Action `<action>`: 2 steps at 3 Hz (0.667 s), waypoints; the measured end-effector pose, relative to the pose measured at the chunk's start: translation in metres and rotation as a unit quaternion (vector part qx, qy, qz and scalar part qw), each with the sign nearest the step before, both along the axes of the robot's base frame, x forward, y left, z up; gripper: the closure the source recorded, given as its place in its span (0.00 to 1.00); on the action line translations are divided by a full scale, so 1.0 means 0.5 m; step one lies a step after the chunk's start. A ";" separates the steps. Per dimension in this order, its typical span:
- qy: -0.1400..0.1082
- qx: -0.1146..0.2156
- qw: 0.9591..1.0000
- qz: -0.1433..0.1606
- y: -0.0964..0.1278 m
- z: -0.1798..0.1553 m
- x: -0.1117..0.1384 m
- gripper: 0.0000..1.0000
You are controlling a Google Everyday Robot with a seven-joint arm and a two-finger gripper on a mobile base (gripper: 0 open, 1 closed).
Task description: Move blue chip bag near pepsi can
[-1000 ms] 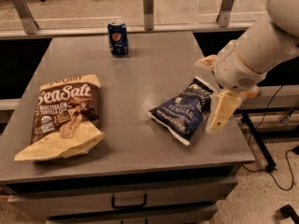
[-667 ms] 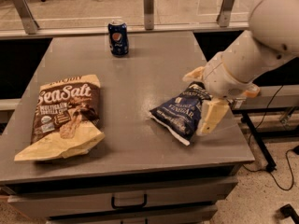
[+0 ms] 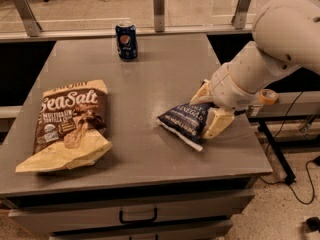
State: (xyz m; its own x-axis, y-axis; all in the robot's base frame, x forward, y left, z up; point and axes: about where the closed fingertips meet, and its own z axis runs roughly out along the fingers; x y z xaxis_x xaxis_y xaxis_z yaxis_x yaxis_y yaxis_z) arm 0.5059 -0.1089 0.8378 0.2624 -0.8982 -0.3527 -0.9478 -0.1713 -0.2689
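The blue chip bag (image 3: 184, 120) lies flat on the grey table (image 3: 150, 84), right of centre near the front. My gripper (image 3: 209, 109) is low at the bag's right end. Its cream fingers (image 3: 218, 123) are one on the far side and one on the near side of that end. The jaws are closing on the bag's edge. The pepsi can (image 3: 126, 40) stands upright at the back middle of the table, well away from the bag and the gripper.
A large brown-and-cream Sea Salt bag (image 3: 70, 121) lies at the front left. A glass rail with metal posts (image 3: 159, 8) runs behind the table. The table's right edge is close beside the arm. A drawer handle (image 3: 138, 216) is below the front edge.
My gripper has moved left and down, from beside the blue chip bag to straddling its right end. The bag has barely shifted. The can and the Sea Salt bag have not moved.
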 end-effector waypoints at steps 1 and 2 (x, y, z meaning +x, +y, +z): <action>0.000 0.000 1.000 0.000 0.000 0.002 0.000 0.88; 0.000 0.000 1.000 0.000 0.000 0.006 0.001 1.00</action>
State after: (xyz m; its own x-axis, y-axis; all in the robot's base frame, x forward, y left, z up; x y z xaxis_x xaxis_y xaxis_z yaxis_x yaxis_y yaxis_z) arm 0.5064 -0.1090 0.8410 0.2620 -0.8984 -0.3525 -0.9477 -0.1705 -0.2697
